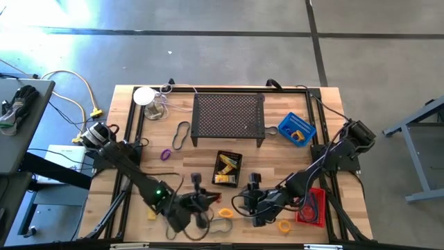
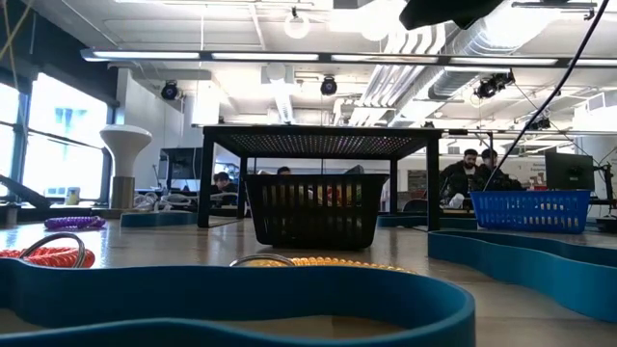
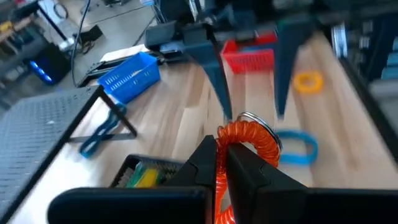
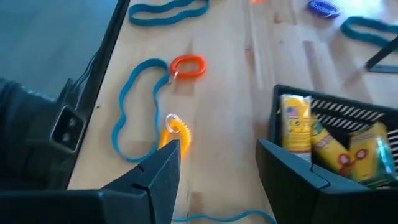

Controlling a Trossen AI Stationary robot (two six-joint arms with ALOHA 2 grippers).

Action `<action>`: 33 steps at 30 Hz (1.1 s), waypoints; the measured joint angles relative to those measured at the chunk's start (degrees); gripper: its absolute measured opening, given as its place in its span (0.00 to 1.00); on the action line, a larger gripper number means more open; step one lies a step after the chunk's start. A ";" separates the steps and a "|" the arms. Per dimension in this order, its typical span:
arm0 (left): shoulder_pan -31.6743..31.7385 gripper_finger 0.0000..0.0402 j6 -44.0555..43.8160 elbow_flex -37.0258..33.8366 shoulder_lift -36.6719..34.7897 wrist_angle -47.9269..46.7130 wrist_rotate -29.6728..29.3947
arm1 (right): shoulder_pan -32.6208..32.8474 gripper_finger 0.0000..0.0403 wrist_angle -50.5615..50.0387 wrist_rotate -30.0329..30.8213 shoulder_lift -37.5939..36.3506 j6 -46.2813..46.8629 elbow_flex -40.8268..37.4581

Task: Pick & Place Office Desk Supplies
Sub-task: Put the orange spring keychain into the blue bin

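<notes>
In the left wrist view my left gripper [image 3: 222,144] is shut on an orange coil ring [image 3: 242,138] near the table's near edge. My right gripper [image 4: 219,149] is open and faces it, its fingers [image 3: 219,74] pointing down just beyond the ring. A yellow coil ring [image 4: 175,134] lies on the wood beside the right gripper's finger, just outside a blue band loop [image 4: 134,112]. Farther on, an orange ring [image 4: 186,65] lies flat; it is not the held one. Yellow packets [image 4: 323,146] lie in the black basket [image 1: 227,169]. Another yellow ring [image 3: 308,81] lies before the red basket. My left gripper has the orange coil ring in the narrow gap between its two fingers [image 3: 202,163]. The ring's far loop, with its metal key ring [image 3: 254,119], sticks out past the fingertips. The fingers are held high, pointing toward the table's right. The ring is lifted clear.
The black perforated stand [image 1: 229,114] is at the far middle, with the blue basket [image 1: 297,128] to its right. The red basket [image 1: 312,206] is near the right edge. A purple ring [image 1: 166,154] and band loops [image 1: 182,135] lie left. People sit beyond the table.
</notes>
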 joint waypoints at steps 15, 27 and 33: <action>2.40 0.02 6.08 -0.02 1.55 14.86 18.95 | -2.42 0.49 10.61 3.75 1.90 -8.36 0.04; 2.23 0.02 8.62 -0.02 1.79 15.15 18.51 | -3.57 0.49 23.80 -7.61 5.75 -22.61 0.04; 2.31 0.02 8.72 -0.02 1.79 15.15 18.28 | -3.63 0.49 27.98 -11.13 5.75 -26.68 0.04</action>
